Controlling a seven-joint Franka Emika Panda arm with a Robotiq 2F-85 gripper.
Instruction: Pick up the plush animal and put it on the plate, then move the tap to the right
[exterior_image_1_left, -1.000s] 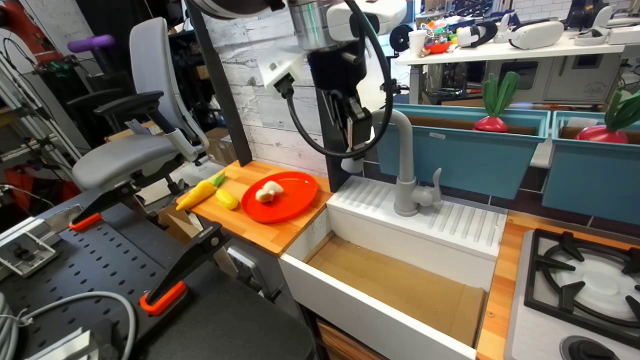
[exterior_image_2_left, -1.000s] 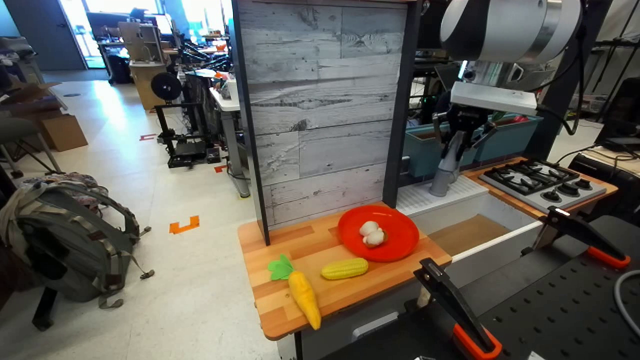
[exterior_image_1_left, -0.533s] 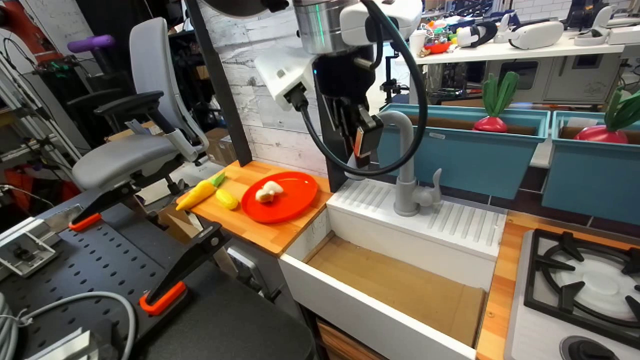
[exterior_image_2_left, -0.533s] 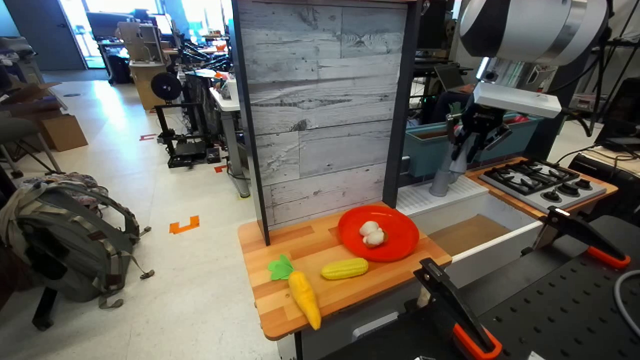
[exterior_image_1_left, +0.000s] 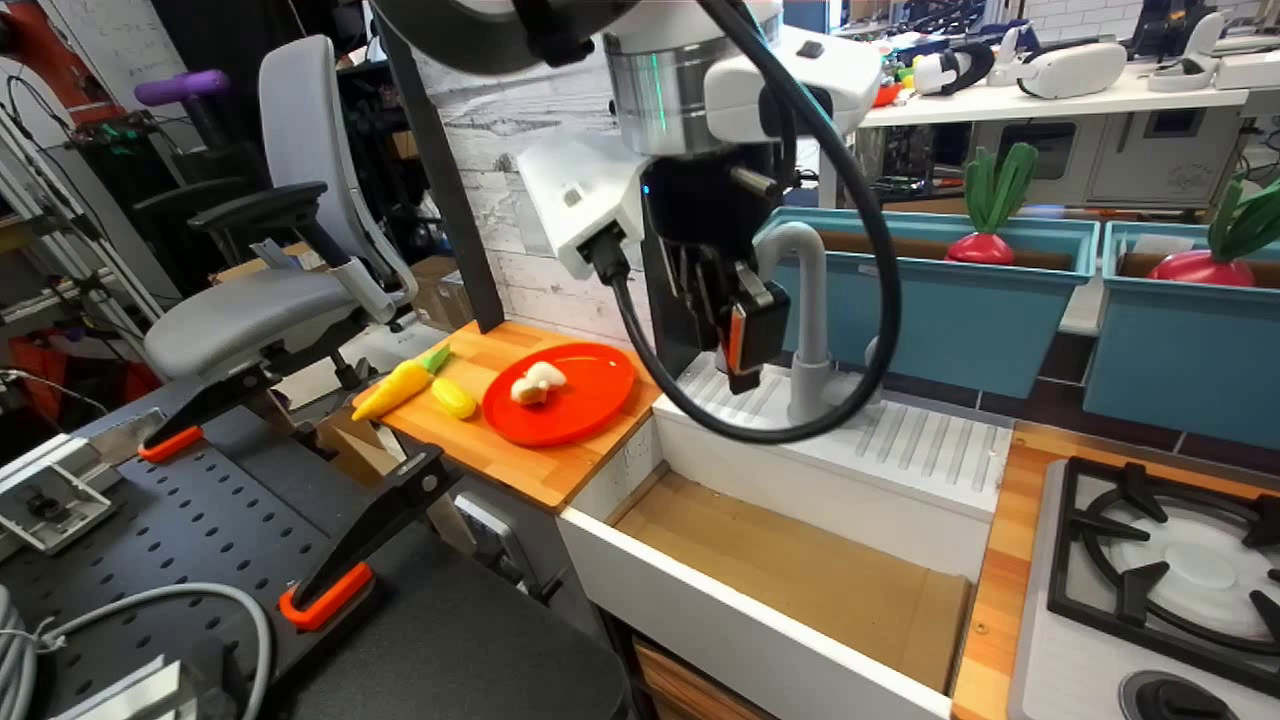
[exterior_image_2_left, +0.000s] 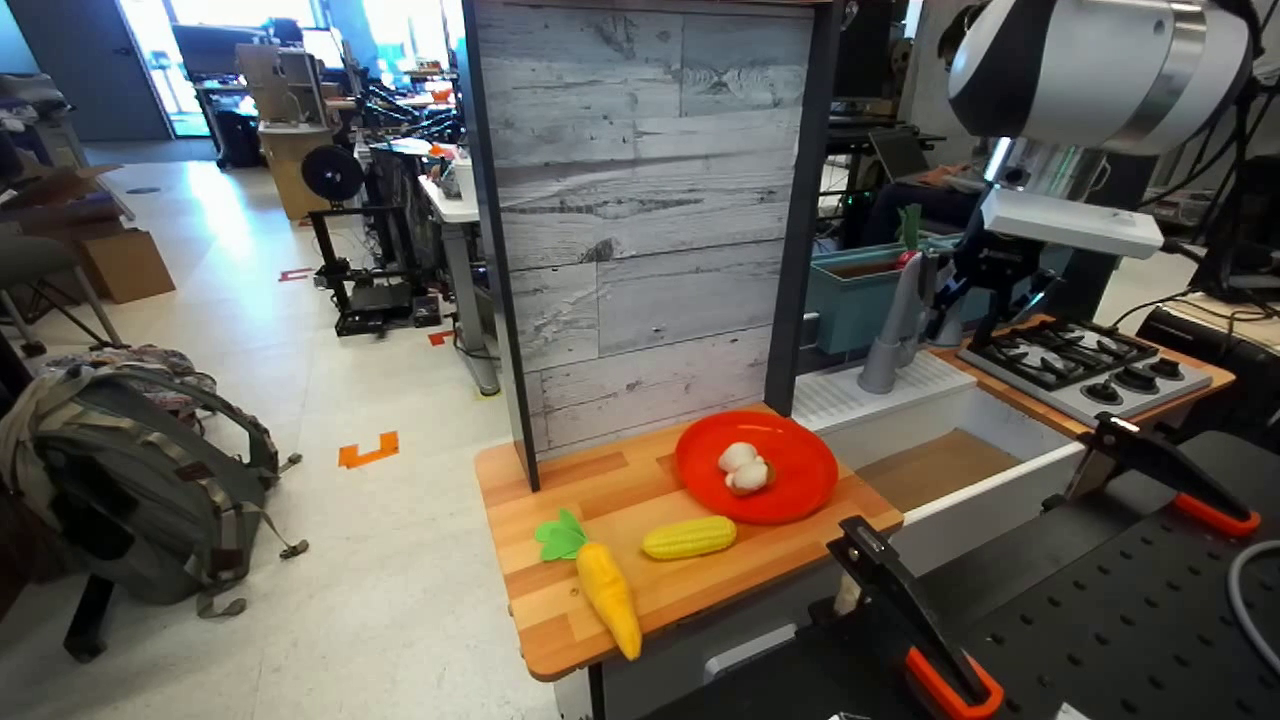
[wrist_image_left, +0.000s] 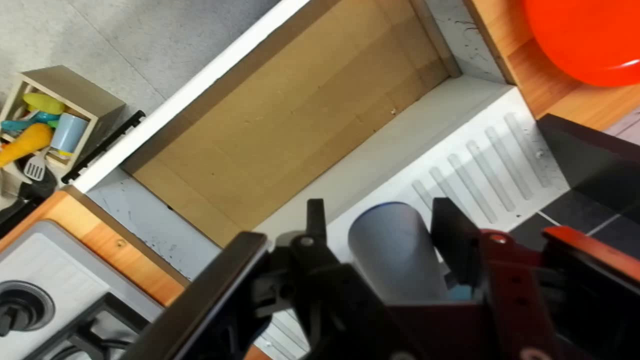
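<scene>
Plush animal (exterior_image_2_left: 747, 470) is on the plate (exterior_image_2_left: 802, 485), well apart from the tap (exterior_image_1_left: 812, 320) on the side away from the stove (exterior_image_2_left: 1085, 370), so that half reads done. Step now, I'd say: swing the tap, right taken as stoveward. Gripper (wrist_image_left: 380, 212) has its fingers (wrist_image_left: 316, 218) apart; wrist view shows the spout end (wrist_image_left: 397, 245) between them, can't tell if touching. Set the plate-side finger (wrist_image_left: 452, 232) flat on it, push rather than squeeze, follow an arc round the tap's base (exterior_image_1_left: 805, 387), slow, no lift. Cable loop (exterior_image_1_left: 780, 435) crosses in front of the tap in an exterior view, might snag
</scene>
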